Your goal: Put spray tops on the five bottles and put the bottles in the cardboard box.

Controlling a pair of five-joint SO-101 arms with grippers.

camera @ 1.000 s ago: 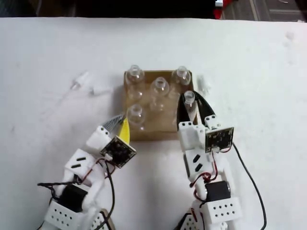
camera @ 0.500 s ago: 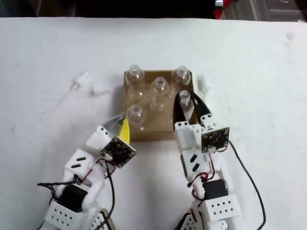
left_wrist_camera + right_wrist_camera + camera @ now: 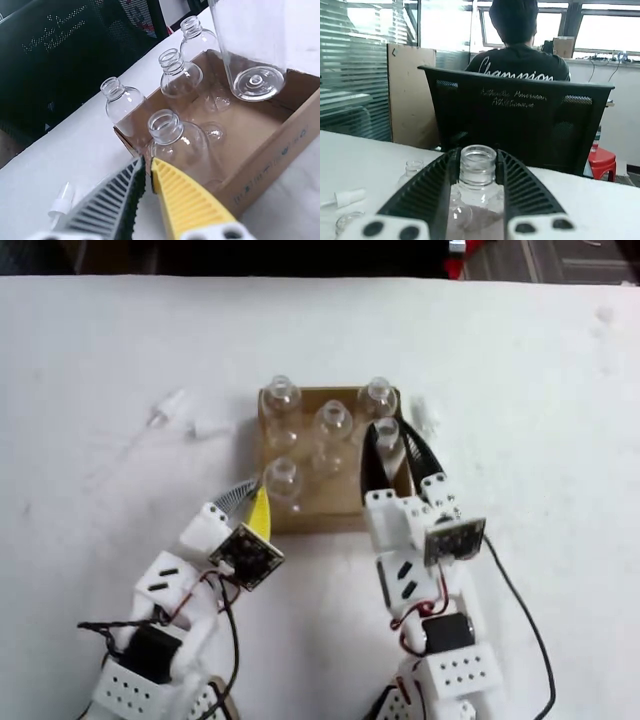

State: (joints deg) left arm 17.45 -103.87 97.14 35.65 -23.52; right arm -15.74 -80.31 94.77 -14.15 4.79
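Note:
The cardboard box (image 3: 305, 515) sits mid-table with clear bottles standing in it: two at the back (image 3: 283, 395) (image 3: 378, 395), one in the middle (image 3: 333, 420) and one at the front left (image 3: 283, 475). All necks are bare. My right gripper (image 3: 388, 436) is shut on another clear bottle (image 3: 387, 426) at its neck, held above the box's right side; the left wrist view shows its base (image 3: 255, 82) hanging over the box floor (image 3: 250, 125). My left gripper (image 3: 256, 496) is shut and empty at the box's front-left corner, just short of the nearest bottle (image 3: 175, 140).
White spray tops lie on the table: two to the left of the box (image 3: 170, 408) (image 3: 212, 427) and one just past its right edge (image 3: 425, 415). A black chair (image 3: 520, 125) stands beyond the table's far edge.
My right gripper has carried the bottle a little farther back and inward over the box's right side. The left arm has not moved.

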